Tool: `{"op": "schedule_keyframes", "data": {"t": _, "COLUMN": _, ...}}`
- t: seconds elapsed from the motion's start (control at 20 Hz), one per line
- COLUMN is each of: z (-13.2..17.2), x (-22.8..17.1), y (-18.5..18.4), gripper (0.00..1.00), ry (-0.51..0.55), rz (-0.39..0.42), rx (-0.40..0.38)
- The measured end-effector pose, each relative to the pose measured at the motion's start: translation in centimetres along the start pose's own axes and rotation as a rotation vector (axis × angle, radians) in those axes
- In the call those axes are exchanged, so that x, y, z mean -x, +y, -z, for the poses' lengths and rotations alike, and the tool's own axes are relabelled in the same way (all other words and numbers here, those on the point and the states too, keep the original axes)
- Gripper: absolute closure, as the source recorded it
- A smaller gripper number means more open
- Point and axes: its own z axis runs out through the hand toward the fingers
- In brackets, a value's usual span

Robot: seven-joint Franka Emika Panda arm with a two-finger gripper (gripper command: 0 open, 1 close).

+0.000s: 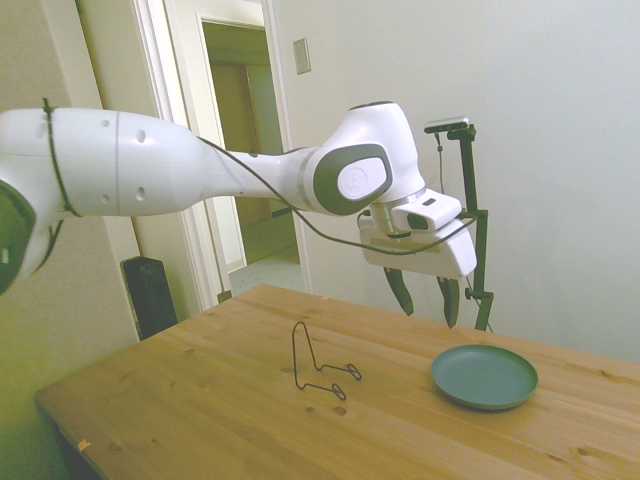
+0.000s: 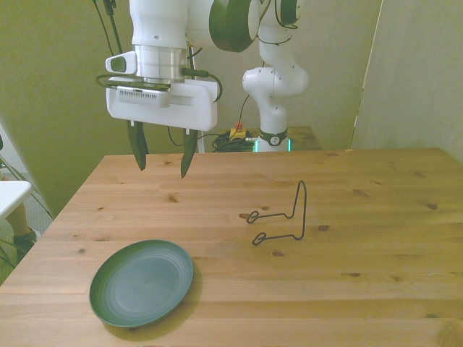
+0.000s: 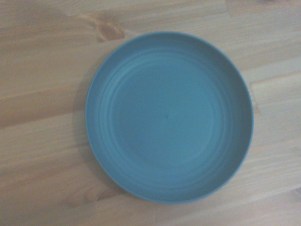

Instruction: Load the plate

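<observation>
Nearest us in the front view, the plate [image 2: 142, 283] lay flat on the table [image 2: 376, 289], the wire rack [image 2: 281, 215] well apart. Beyond, our gripper [image 2: 163, 154] hung wide, empty: we judged pickup pending, needing descent onto the rim.

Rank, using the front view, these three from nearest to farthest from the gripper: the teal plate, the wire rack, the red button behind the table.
Nearest to farthest from the gripper:
1. The plate, lying flat below it, near the table's front edge.
2. The wire rack, standing toward the front view's right.
3. The red button, beyond the table's far edge by the robot's base.
</observation>
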Motion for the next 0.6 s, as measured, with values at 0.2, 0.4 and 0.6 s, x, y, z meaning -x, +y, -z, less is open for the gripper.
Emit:
{"op": "schedule_keyframes", "data": {"t": 0.2, "z": -1.4, "x": -1.4, "y": -1.6, "gripper": 0.00, "ry": 0.025, "rz": 0.003, "rx": 0.023}}
{"op": "schedule_keyframes", "data": {"t": 0.4, "z": -2.6, "x": -0.3, "y": -2.7, "gripper": 0.00, "ry": 0.015, "rz": 0.032, "rx": 0.049}}
{"op": "schedule_keyframes", "data": {"t": 0.6, "z": -3.4, "x": 2.0, "y": -4.9, "gripper": 0.00, "ry": 0.043, "rz": 0.070, "rx": 0.104}}
